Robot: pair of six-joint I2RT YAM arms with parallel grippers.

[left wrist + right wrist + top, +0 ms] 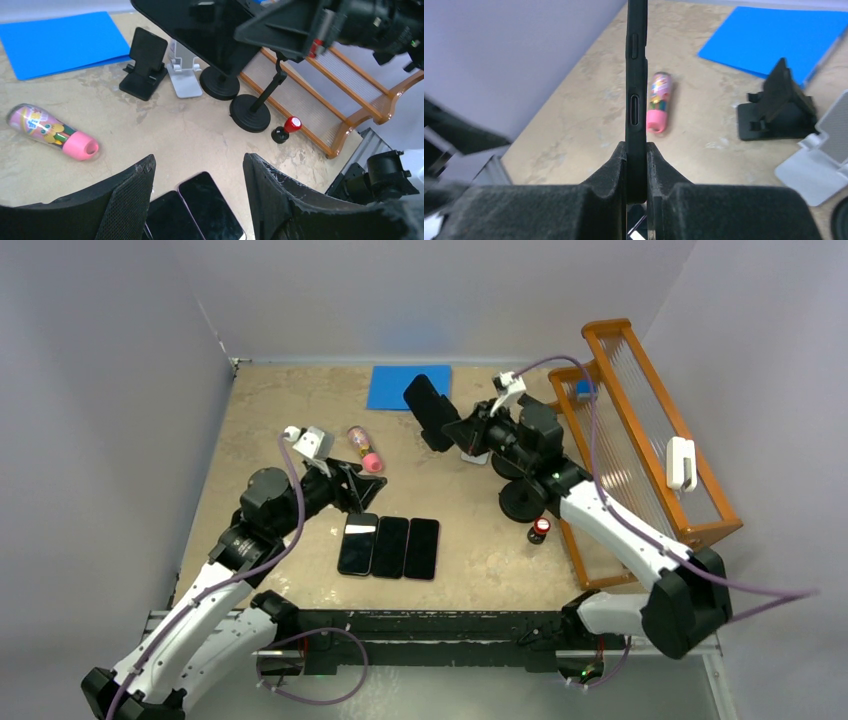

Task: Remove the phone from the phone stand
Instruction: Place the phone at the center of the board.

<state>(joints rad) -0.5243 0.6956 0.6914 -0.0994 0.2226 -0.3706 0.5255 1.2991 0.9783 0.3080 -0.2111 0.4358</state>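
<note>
My right gripper is shut on a black phone and holds it in the air, clear of the stands. In the right wrist view the phone stands edge-on, pinched between my right gripper's pads. A black folding stand, a white stand and two round-base stands sit empty below it. My left gripper is open and empty, hovering over three dark phones that lie flat side by side. Two of them show between its fingers.
A pink bottle lies on the table left of centre. A blue sheet lies at the back. A wooden rack fills the right side. A small red-capped stamp stands by the rack's near end.
</note>
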